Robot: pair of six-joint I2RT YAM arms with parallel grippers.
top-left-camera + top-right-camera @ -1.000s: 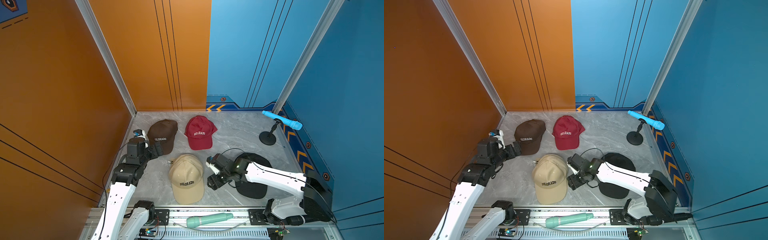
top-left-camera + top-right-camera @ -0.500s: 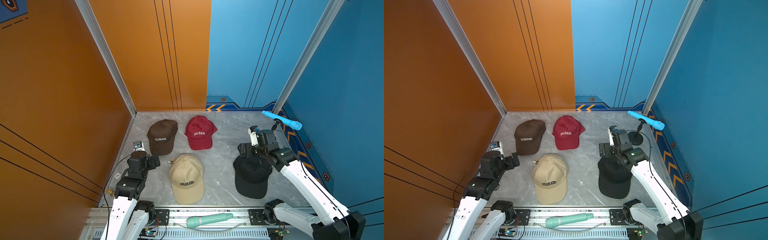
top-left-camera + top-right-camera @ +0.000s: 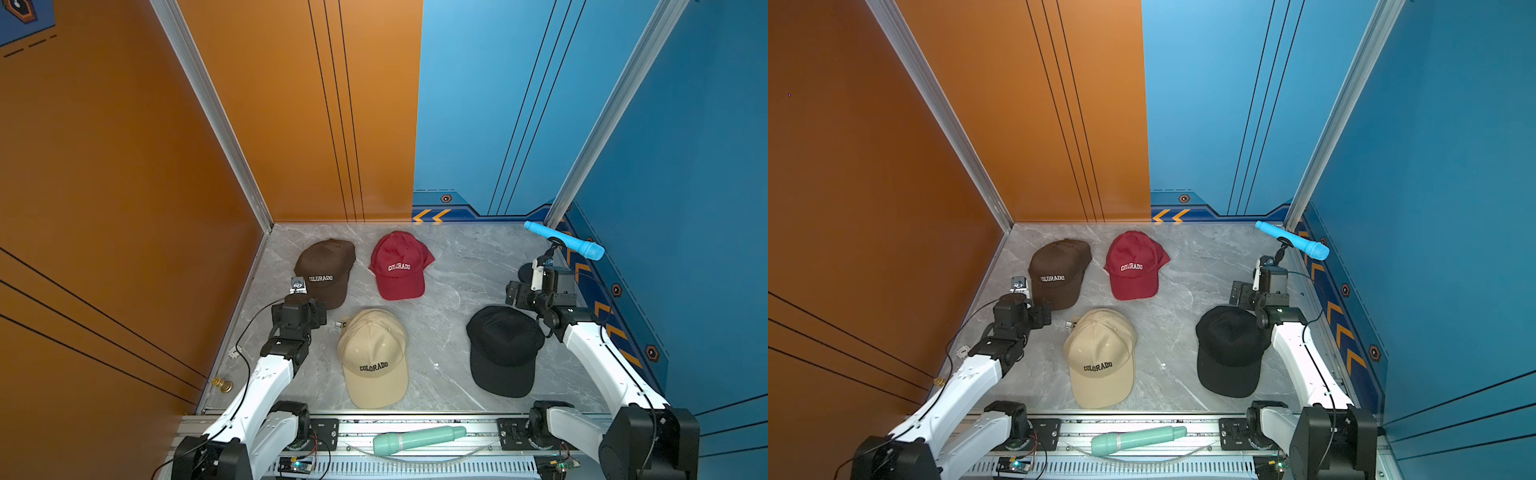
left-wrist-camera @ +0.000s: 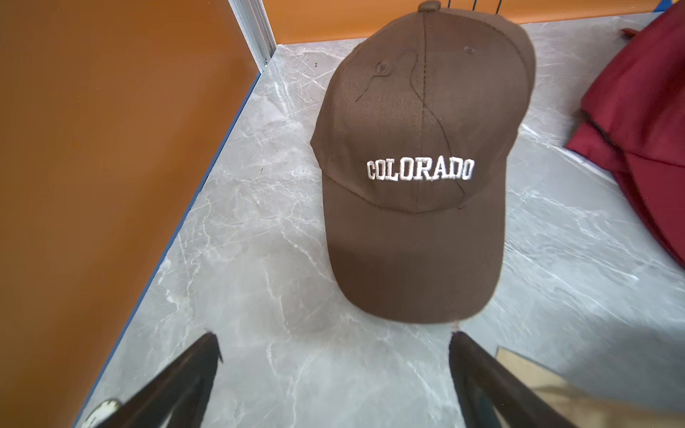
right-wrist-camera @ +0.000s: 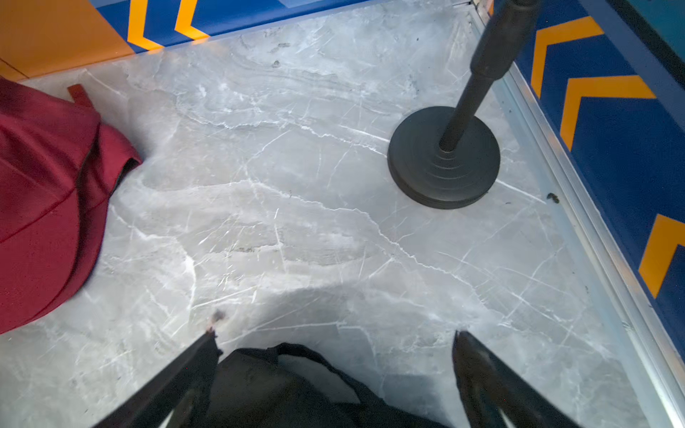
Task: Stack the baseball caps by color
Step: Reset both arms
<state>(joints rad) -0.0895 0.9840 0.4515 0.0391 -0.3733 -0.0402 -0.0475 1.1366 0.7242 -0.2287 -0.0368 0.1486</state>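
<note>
At frame right, a blue microphone [image 3: 563,246] is perched on a round-based stand [image 5: 443,159]; left gripper [image 4: 333,334] and right gripper [image 5: 335,333] are spread open, empty

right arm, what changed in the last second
The right arm swung from beside the beige cap back to the right, past the black cap, near the mic stand. The left arm lowered near the brown cap. Nothing grasped or released; all caps stayed put.
</note>
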